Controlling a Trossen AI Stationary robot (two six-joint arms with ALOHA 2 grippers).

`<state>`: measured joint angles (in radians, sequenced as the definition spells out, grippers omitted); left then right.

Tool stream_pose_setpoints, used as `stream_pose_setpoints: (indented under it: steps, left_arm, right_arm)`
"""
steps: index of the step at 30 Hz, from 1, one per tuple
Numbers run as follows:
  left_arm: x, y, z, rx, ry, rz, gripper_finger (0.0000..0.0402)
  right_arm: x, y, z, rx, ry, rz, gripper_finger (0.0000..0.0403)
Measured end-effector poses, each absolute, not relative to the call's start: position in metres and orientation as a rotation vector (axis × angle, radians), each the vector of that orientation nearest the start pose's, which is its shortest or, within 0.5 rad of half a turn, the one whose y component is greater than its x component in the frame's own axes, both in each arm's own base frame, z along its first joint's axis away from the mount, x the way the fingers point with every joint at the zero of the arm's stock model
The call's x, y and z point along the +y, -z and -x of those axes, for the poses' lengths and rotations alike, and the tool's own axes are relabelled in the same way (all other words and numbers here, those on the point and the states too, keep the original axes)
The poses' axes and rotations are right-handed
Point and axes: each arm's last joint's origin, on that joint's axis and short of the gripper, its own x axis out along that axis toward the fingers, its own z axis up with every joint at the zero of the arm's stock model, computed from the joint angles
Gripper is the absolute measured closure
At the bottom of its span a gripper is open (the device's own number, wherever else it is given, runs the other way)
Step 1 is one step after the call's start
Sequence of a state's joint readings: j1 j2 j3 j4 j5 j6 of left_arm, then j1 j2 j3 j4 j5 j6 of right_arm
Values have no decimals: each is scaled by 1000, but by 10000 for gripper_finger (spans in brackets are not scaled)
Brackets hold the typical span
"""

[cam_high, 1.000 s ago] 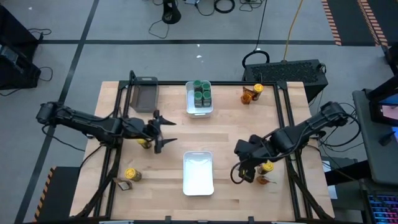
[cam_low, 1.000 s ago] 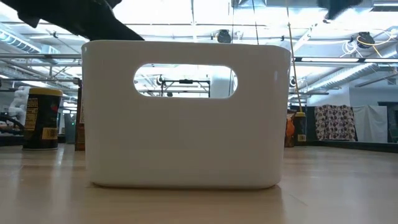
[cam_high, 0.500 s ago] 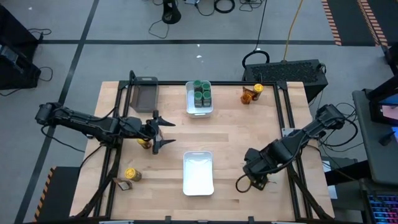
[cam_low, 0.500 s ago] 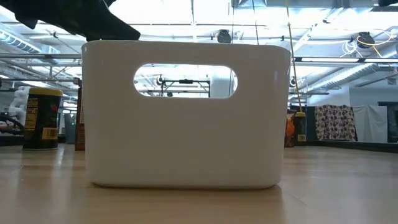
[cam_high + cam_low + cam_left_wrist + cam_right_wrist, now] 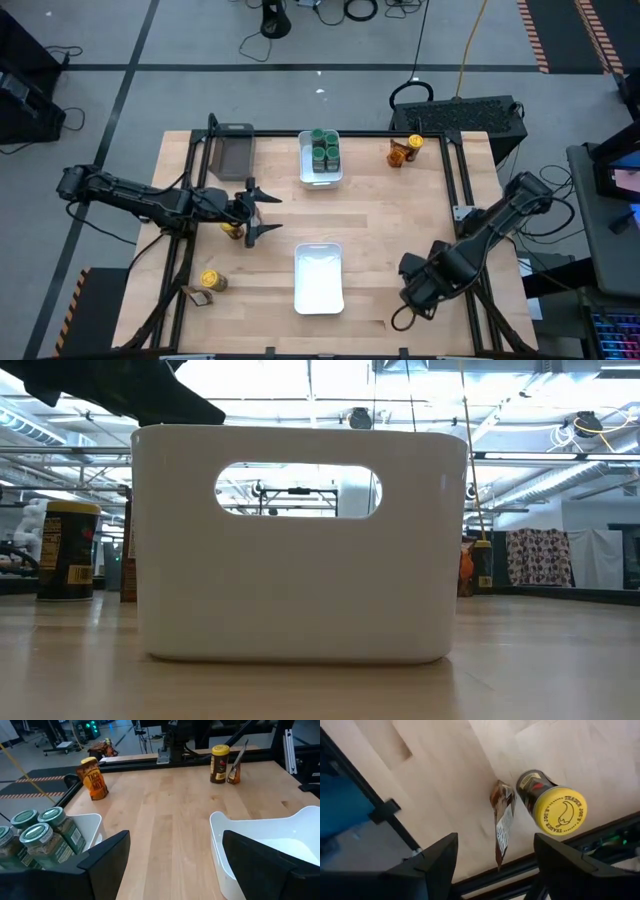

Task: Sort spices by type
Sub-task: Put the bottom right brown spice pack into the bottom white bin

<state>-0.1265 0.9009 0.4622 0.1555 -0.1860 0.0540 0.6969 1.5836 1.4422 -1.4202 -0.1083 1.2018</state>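
My right gripper (image 5: 502,870) hangs open, pointing down, over a yellow-lidded jar (image 5: 552,805) and a brown packet (image 5: 502,827) that stands on its edge beside the jar, near the table's near right corner. In the high view my right arm (image 5: 430,278) hides both. The same jar (image 5: 220,764) and packet (image 5: 235,766) show far off in the left wrist view. My left gripper (image 5: 255,212) waits open at mid-left, above another yellow-lidded jar (image 5: 232,231). Green-lidded jars (image 5: 322,150) stand in the far white bin (image 5: 305,170).
An empty white bin (image 5: 318,300) sits near the front centre, and a dark grey tray (image 5: 233,155) at the far left. A yellow-lidded jar (image 5: 210,278) with a packet (image 5: 198,296) stands near left. Another jar with an orange packet (image 5: 403,152) stands far right.
My right gripper has gone toward the table's near edge and sunk a little, tipping over until it points straight down. It now stands over the near right jar and packet and hides them from above. Nothing on the table has moved.
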Motion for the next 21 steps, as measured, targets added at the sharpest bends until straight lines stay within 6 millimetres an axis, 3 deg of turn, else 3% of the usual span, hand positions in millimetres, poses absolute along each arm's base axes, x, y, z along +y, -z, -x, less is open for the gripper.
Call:
stream_pose_setpoints:
  steps: [11, 21]
  left_arm:
    - [-19, -233, -195, 288, -50, -83, 79]
    - [-19, -233, -195, 288, -51, -78, 79]
  right_arm:
    - [203, -264, -215, 1701, 339, -288, 161]
    - [206, -250, -218, 1718, 403, -193, 161]
